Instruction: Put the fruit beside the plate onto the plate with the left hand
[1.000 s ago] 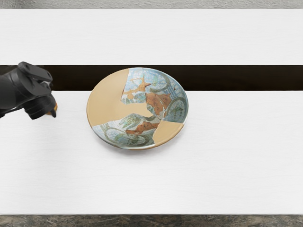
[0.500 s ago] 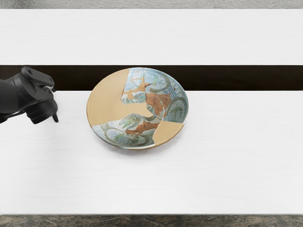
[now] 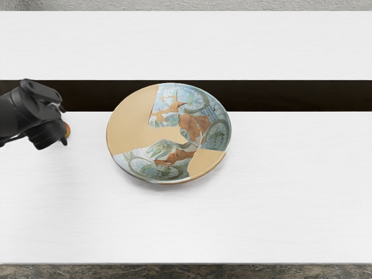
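Observation:
A round plate (image 3: pixel 131 125) with tan patches and a blue, green and orange pattern lies in the middle of the white table. My black left hand (image 3: pixel 49 131) sits at the left edge, well left of the plate. Its fingers are curled down over a small orange fruit (image 3: pixel 67 130), of which only a sliver shows at the hand's right side. Whether the fruit rests on the table or is lifted I cannot tell. The right hand is out of sight.
A dark gap (image 3: pixel 290 96) runs across the table behind the plate, between the near white surface (image 3: pixel 261 197) and a far white surface (image 3: pixel 232 46). The table's front edge lies along the bottom of the picture.
The left hand shifted slightly down-right half a second ago, hiding the fruit, then came back up-left; the orange sliver shows again at its right side. The plate has not moved.

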Motion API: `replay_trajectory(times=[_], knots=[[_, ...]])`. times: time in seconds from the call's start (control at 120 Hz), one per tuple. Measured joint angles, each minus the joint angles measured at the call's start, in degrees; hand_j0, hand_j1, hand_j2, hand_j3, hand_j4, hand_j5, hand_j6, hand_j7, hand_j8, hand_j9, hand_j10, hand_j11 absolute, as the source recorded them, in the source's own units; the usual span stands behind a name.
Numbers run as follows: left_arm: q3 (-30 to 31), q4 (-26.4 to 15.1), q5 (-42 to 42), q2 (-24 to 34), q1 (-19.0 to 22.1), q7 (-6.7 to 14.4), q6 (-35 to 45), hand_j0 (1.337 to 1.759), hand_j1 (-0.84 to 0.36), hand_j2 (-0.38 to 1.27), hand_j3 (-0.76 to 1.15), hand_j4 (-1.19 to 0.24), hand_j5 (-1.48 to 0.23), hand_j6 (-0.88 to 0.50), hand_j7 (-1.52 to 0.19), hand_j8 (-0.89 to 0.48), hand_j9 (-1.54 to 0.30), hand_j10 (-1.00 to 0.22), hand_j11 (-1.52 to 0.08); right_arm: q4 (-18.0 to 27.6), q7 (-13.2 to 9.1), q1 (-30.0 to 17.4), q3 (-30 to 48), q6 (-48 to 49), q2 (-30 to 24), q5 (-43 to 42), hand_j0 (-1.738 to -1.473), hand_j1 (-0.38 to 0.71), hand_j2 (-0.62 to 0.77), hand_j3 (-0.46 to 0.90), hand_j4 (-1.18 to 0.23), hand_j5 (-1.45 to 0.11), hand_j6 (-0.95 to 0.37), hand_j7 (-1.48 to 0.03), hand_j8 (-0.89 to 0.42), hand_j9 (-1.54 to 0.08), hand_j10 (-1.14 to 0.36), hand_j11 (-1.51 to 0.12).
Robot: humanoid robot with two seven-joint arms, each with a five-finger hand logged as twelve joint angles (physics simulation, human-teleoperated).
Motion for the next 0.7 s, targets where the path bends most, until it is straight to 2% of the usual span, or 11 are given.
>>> replay_trajectory(times=[0.7], knots=[[-0.3,-1.0,-0.2,0.2,-0.4,0.1,-0.7,1.658,-0.10,0.08,0.00,-0.37,-0.49,-0.37,-0.49,-0.37,-0.49,-0.37,-0.49,0.0,0.0,0.0,0.0,0.0,0.0,0.0,-1.658,-0.33,0.00,0.00,-0.02,-0.02,-0.02,-0.02,-0.02,-0.02,-0.02,-0.02]])
